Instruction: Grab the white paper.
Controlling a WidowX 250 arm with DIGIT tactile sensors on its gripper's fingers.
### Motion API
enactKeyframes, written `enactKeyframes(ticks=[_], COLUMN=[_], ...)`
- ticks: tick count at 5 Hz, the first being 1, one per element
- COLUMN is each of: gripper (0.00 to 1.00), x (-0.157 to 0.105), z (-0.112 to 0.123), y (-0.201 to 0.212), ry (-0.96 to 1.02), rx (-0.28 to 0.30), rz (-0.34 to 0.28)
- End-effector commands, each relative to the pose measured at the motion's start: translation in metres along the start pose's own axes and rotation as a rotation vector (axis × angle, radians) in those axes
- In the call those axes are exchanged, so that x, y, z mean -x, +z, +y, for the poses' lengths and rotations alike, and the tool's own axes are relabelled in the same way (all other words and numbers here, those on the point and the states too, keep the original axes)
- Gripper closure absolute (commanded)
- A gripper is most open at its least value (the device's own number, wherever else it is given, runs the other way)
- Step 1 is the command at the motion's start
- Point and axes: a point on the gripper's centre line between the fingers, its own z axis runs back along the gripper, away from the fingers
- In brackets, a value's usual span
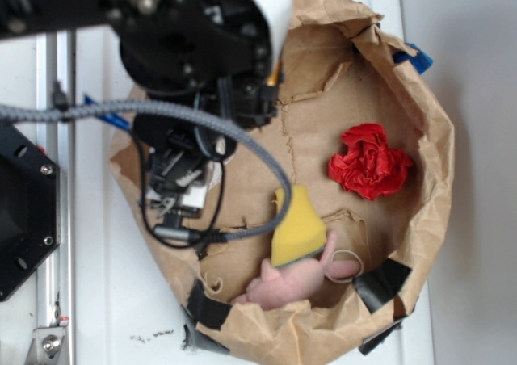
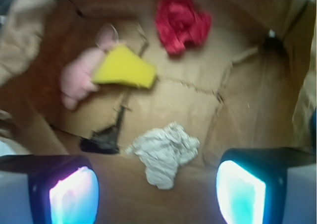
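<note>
My gripper [image 2: 157, 189] hangs wide open over the inside of a brown paper bag [image 1: 428, 131]; in the wrist view its two fingers [image 2: 69, 192] sit at the lower left and lower right of the frame, well apart, with nothing between them but the bag's floor and the lower tip of the white paper [image 2: 164, 153]; that paper, a crumpled greyish wad with a pointed end, lies at the lower middle of the wrist frame, just above the gap between my fingers and not touching either one. In the exterior view my arm [image 1: 194, 50] covers the upper left of the bag and hides most of the wad; only a pale patch shows beneath my cables there, and I cannot tell for sure what it is.

The bag is spread open like a shallow bowl, its rim held with black tape [image 1: 381, 283] at the lower edge; inside it, a red paper wad [image 1: 370, 161] lies at the right of the exterior frame, well apart from the white one; a yellow sponge [image 1: 299, 226] rests at the lower middle, lying on a pink soft toy [image 1: 291, 283]; in the wrist view these two sit at the upper left, the red wad at the top middle; the bag stands on a white table [image 1: 105, 300].
</note>
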Motion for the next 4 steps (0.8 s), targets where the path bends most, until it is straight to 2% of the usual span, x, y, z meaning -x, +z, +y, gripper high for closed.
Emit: enactKeyframes(ticks=[1, 2, 3, 4], gripper=[0.00, 0.00, 0.00, 0.00], x=[0.009, 0.013, 0.015, 0.007], z=[0.004, 0.009, 0.007, 0.002], y=[-0.022, -0.039, -0.050, -0.068], ry=[0.003, 0.011, 0.016, -0.004], rx=[-0.047, -0.062, -0.045, 0.022], rz=[0.053, 0.072, 0.056, -0.032])
